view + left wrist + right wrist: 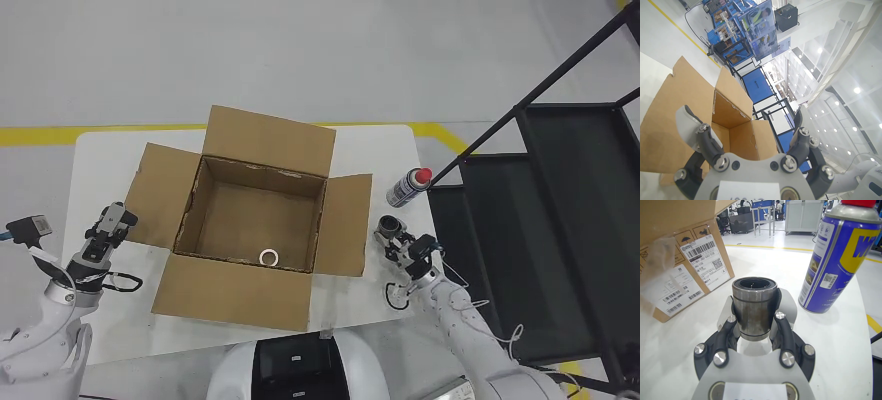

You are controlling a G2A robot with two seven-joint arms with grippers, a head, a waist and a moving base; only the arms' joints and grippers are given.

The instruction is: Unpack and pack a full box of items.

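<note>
**Top view.** An open brown cardboard box (270,135) is seen at the middle of a white table (100,170), with all four flaps folded outward. A small white ring (268,258) lies on the box floor, close to the wall nearest the robot. A blue-and-yellow spray can with a red cap (406,187) stands on the table beside the right-hand flap. The right gripper (392,236) is positioned just beside that flap, nearer the robot than the spray can. The left gripper (112,222) is positioned at the outer edge of the left-hand flap.

**Left wrist view.** The left gripper (742,113) is directed toward the box (728,106) — its fingers (687,121) are spread wide, and nothing is held between them. One flap and the inner corner of the box are visible beyond the fingertips.

**Right wrist view.** The right gripper (755,315) is closed on a short, hollow steel cylinder (754,294), which is held upright with its open end uppermost. Whether the steel cylinder touches the table (829,344) cannot be told. The spray can (831,262) stands upright on the table near the steel cylinder, apart from it. The outer wall of the box (657,219) is seen on the other side — white printed labels (704,262) are stuck to it.
</note>
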